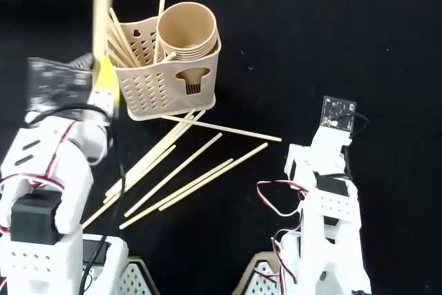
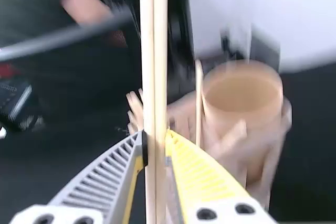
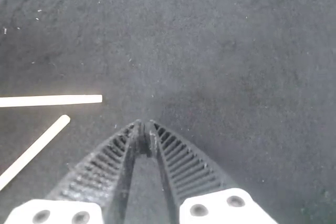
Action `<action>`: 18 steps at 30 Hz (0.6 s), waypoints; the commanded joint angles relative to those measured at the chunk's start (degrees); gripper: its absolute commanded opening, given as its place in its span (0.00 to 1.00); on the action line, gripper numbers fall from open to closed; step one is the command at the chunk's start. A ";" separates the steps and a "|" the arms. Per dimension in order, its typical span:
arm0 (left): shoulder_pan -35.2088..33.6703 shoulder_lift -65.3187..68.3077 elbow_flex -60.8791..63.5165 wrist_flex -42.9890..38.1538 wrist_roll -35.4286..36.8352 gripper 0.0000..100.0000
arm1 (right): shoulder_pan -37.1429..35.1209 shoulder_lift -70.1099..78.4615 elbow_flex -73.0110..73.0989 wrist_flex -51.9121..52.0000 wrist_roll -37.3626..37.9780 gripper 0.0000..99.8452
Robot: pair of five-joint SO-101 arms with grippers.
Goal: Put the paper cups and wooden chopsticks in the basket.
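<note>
We see the left hand [image 2: 155, 139] clamped on upright wooden chopsticks [image 2: 153, 51], high up just beside the basket [image 1: 166, 91]. Stacked paper cups [image 1: 188, 29] sit in one compartment of the basket, and more sticks [image 1: 123, 43] lean in the other. Loose chopsticks [image 1: 181, 170] lie fanned on the black bench [image 1: 311, 46] in front of it. The right hand [image 3: 143, 130], fingers together on nothing, hangs over the bench. Print on its small board [image 1: 338, 113] is too small for us to read
</note>
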 commanded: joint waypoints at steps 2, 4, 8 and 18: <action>-0.66 -0.62 2.15 -21.63 9.93 0.03 | 0.18 -1.01 -0.66 -1.41 -0.09 0.02; -0.66 -0.53 6.20 -32.00 12.84 0.03 | 0.18 -1.01 -0.66 -1.41 -0.09 0.02; -0.57 3.34 12.97 -48.88 15.47 0.03 | 0.18 -0.92 -0.66 -1.41 -0.09 0.02; -0.48 23.38 10.59 -53.45 15.65 0.03 | 0.18 -0.84 -0.84 -1.41 -0.09 0.02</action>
